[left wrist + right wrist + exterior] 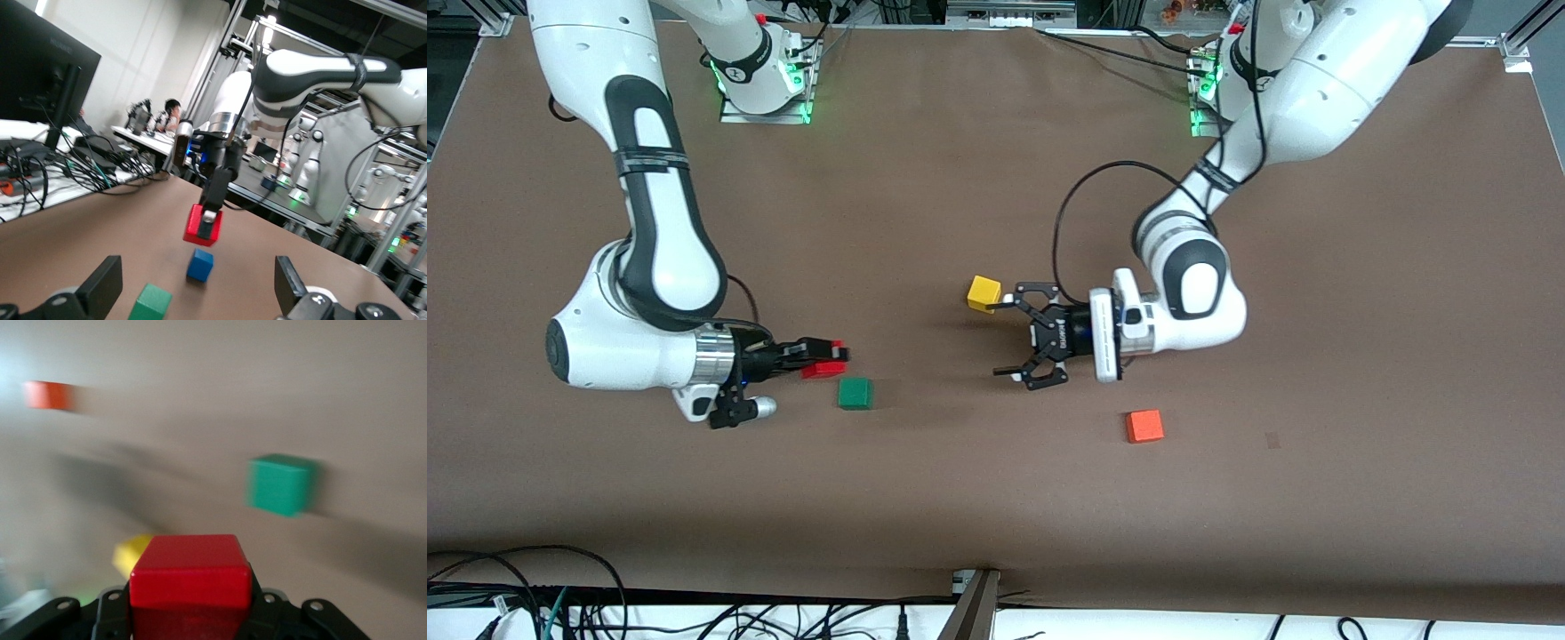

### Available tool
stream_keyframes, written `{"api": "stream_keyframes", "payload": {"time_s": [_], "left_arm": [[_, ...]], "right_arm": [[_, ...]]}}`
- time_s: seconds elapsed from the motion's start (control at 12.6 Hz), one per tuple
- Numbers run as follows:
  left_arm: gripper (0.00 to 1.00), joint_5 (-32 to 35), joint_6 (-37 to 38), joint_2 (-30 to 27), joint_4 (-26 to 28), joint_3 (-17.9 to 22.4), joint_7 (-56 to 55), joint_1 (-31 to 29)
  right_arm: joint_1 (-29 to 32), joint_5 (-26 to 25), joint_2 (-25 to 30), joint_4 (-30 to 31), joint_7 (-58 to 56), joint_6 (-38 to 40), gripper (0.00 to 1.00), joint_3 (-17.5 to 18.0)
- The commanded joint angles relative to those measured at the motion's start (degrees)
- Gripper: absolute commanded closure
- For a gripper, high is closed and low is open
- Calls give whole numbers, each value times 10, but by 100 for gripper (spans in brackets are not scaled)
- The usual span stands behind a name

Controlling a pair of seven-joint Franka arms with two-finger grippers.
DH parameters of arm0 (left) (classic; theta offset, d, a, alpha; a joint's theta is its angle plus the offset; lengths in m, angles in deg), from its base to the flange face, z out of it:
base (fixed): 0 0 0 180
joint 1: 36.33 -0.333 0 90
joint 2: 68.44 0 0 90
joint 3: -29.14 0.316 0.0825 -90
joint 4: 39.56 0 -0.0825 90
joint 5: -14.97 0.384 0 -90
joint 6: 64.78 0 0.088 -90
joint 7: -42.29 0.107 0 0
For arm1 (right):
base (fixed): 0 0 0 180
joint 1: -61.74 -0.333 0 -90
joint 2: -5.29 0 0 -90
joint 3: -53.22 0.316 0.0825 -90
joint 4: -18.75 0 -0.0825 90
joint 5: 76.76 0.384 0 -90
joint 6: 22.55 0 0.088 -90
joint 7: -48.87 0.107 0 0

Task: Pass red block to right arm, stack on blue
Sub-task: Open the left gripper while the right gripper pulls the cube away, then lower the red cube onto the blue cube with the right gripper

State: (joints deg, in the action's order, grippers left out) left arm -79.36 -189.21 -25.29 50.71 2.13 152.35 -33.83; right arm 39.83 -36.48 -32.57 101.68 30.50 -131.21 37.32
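Observation:
My right gripper (821, 353) is shut on the red block (824, 368) and holds it in the air beside the green cube. In the left wrist view the red block (202, 225) hangs in the right gripper (211, 215) just above the blue cube (200, 265), apart from it. The blue cube is hidden in the front view. In the right wrist view the red block (189, 577) fills the space between the shut jaws. My left gripper (1024, 338) is open and empty over the middle of the table, beside the yellow cube, and faces the right arm.
A green cube (855, 393) lies on the table next to the red block, nearer the front camera; it also shows in the left wrist view (150, 303). A yellow cube (983, 293) lies by the left gripper. An orange-red cube (1144, 426) lies nearer the front camera.

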Motion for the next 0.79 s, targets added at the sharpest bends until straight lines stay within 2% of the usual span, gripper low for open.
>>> {"api": "stream_keyframes", "payload": {"time_s": [0.0, 0.08, 0.24, 0.4, 0.63, 0.71], "left_arm": [[0, 105, 41, -34, 19, -1, -99, -45], [0, 152, 58, -45, 19, -1, -153, -58], [0, 257, 97, -74, 18, 1, -259, -92], [0, 358, 152, -98, 10, 3, -364, -127], [0, 524, 239, -159, 8, 3, -511, -176], [0, 575, 266, -189, 2, 3, -559, -187]], "right_arm": [[-8, -167, 2, -3, 39, -36, 92, -6], [-8, -219, 2, 0, 48, -41, 92, -10], [-10, -278, 6, 11, 87, -47, 92, -19], [-15, -335, 28, 60, 127, -76, 92, -19], [-20, -338, 78, 206, 133, -225, 92, -19], [-20, -337, 85, 236, 133, -262, 92, -18]]}}
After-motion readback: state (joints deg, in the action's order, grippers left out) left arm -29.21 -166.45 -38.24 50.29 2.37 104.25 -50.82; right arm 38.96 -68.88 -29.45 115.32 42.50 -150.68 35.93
